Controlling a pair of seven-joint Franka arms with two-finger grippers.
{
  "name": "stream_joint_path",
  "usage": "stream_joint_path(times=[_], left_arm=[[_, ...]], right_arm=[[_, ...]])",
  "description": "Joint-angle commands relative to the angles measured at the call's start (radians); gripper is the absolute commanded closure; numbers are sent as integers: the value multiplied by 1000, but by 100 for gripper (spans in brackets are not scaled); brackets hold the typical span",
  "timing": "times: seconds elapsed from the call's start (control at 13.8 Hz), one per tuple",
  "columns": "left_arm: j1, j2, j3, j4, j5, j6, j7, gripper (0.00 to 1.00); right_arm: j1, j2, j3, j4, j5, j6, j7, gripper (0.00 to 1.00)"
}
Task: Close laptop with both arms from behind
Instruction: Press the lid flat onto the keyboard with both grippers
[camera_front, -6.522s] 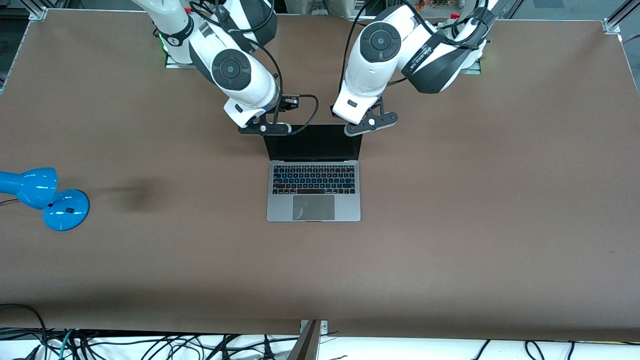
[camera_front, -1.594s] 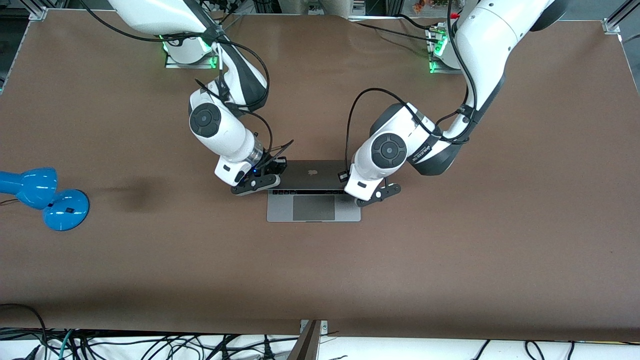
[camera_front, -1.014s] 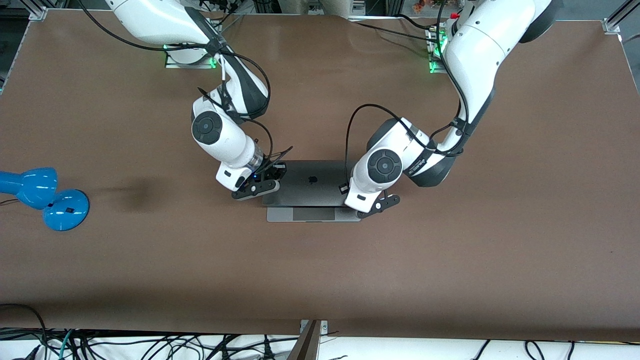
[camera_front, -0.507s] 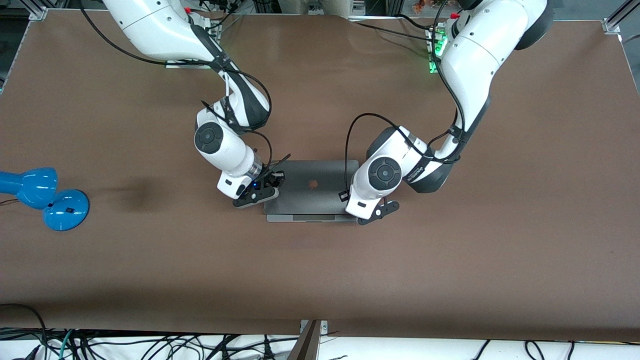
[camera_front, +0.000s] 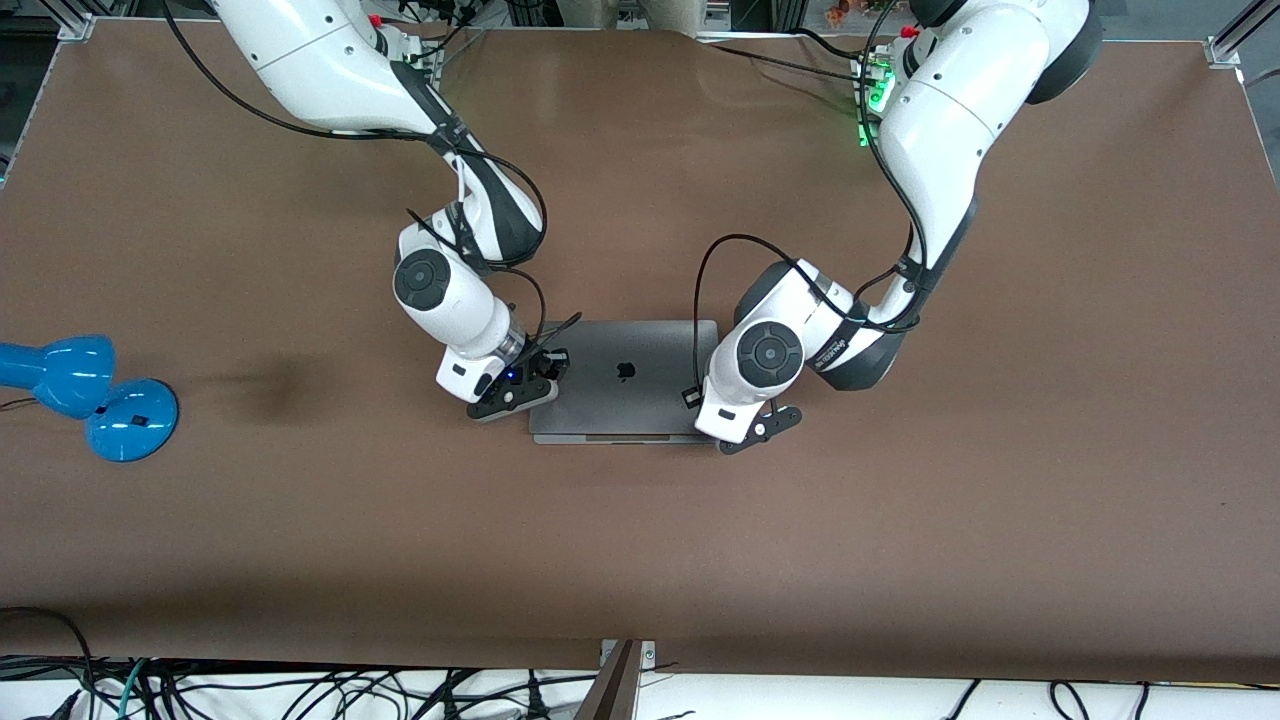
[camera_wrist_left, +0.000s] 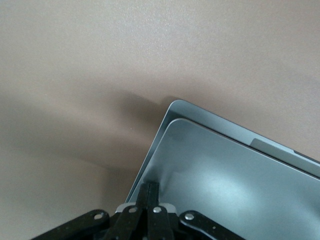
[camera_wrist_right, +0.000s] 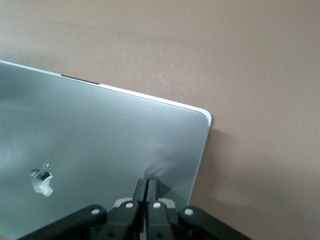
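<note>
Front view, silver laptop (camera_front: 625, 378) lid almost flat; both grippers' fingers together, holding nothing

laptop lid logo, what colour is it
Dark, nearly black in the front view, where the small apple logo shows best on the slim silver-grey laptop lid.

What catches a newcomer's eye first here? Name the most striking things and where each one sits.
The silver-grey laptop lies mid-table, its lid pushed almost flat, with only a thin strip of the base showing at the edge nearest the front camera. The shut left gripper and shut right gripper each press a lid corner, one toward each arm's end. A blue lamp stands by the table edge at the right arm's end.
</note>
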Motion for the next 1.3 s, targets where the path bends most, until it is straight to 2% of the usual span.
stream_joint_path(times=[0.0,1.01,1.23], left_arm=[[-21,36,20,44,28,19,12,100],[-58,67,55,46,28,59,1,100],[-58,67,55,46,28,59,1,100]], right_arm=[[15,40,-15,39,0,28,-60,94],[15,91,-23,56,0,87,-104,94],[10,82,-21,59,16,76,-95,90]])
